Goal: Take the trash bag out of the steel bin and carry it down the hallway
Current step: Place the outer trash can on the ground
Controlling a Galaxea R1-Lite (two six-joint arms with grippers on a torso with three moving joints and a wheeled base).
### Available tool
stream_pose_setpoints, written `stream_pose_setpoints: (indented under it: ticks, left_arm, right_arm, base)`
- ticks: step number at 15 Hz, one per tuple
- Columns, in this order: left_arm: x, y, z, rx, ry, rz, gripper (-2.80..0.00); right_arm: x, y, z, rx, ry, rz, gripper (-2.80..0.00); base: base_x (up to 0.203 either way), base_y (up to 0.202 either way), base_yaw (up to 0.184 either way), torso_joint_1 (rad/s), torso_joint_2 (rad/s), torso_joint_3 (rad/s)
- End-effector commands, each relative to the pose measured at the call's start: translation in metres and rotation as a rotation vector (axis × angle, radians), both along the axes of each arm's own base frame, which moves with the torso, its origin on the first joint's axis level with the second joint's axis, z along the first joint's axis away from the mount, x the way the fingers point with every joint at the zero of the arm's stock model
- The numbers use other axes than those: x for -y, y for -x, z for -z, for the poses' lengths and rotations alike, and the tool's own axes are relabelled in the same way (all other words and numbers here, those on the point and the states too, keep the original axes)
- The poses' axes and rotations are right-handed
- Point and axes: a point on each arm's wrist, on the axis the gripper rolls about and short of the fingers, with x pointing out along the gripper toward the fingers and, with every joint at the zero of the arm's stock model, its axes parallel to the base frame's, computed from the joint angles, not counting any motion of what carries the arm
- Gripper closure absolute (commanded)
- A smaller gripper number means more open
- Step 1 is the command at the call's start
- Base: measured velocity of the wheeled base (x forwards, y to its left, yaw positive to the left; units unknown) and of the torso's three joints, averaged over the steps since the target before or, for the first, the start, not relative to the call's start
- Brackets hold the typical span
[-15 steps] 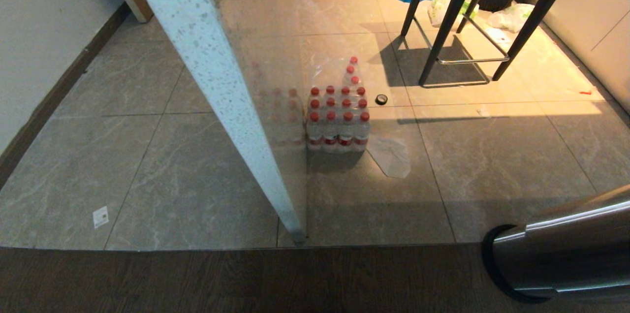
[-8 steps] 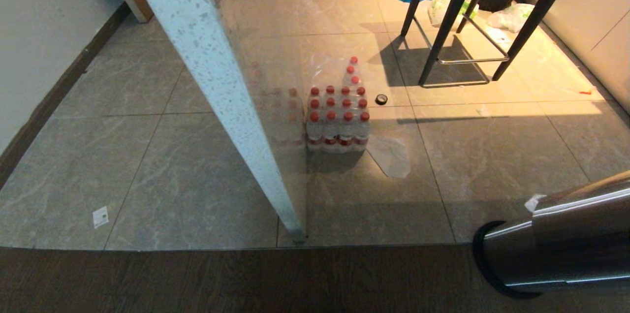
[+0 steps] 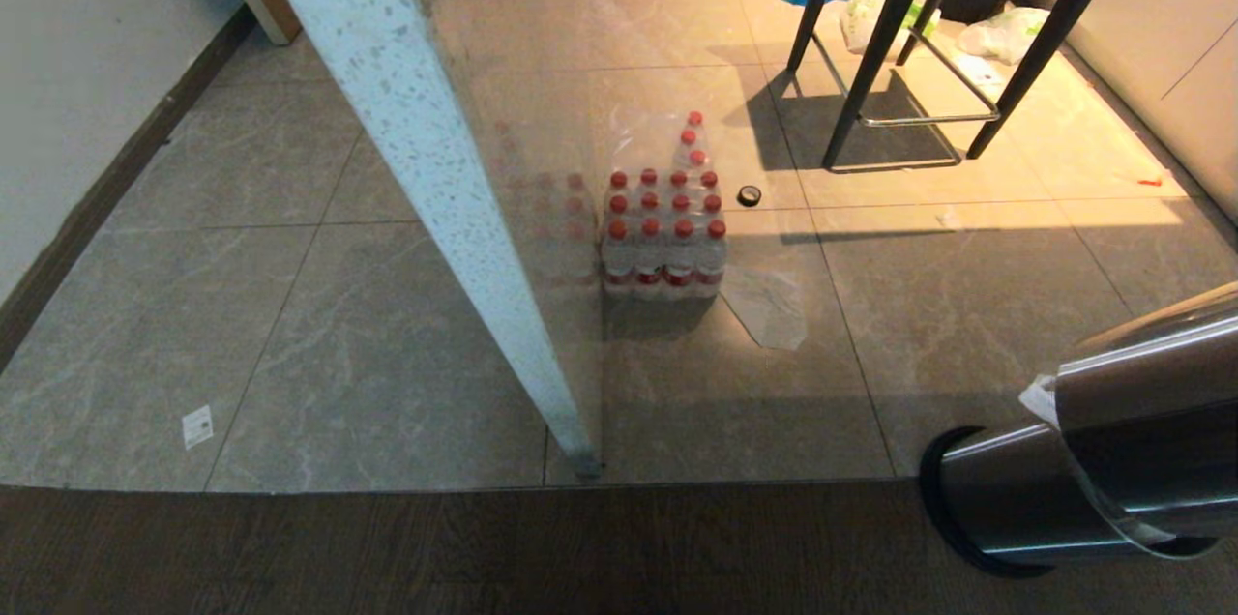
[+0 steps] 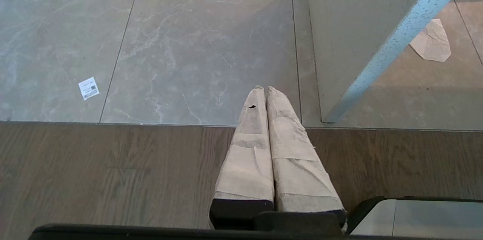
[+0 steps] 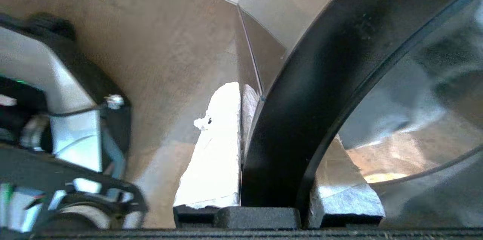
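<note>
Steel bin (image 3: 1112, 460): standing upright at 4 o'clock, black rim clamped by right hand (image 5: 277, 149). Left hand (image 4: 264, 93): clenched, empty, above floor.

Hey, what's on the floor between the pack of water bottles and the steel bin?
Head view: a flat pale scrap lies beside the pack of water bottles; onward to the steel bin, bare tiles.

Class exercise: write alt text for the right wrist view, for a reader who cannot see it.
The right gripper is clamped on the black rim ring of the steel bin, one wrapped finger outside and one inside. Brown wooden floor lies behind.
</note>
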Motion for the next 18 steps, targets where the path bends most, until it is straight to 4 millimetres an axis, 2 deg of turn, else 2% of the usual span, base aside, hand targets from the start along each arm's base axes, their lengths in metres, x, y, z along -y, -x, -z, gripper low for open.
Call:
stream_pose_setpoints:
  ticks: [1, 4, 11, 18]
  left_arm:
    - [0.000, 0.000, 0.000, 0.000, 0.000, 0.000, 0.00]
    - [0.000, 0.000, 0.000, 0.000, 0.000, 0.000, 0.00]
    - [0.000, 0.000, 0.000, 0.000, 0.000, 0.000, 0.00]
    - [0.000, 0.000, 0.000, 0.000, 0.000, 0.000, 0.00]
  right_arm:
    - [-0.015, 0.009, -0.008, 0.011, 0.005, -0.010, 0.00]
    - [-0.032, 0.006, -0.010, 0.034, -0.065, -0.102, 0.00]
    - [-0.061, -0.018, -0.015, 0.044, -0.289, -0.261, 0.00]
    - [-0.074, -0.019, 0.014, -0.054, -0.426, -0.305, 0.00]
  base:
    - [0.000, 0.000, 0.000, 0.000, 0.00, 0.000]
    - [0.000, 0.000, 0.000, 0.000, 0.00, 0.000]
    - [0.000, 0.000, 0.000, 0.000, 0.00, 0.000]
    - [0.000, 0.000, 0.000, 0.000, 0.00, 0.000]
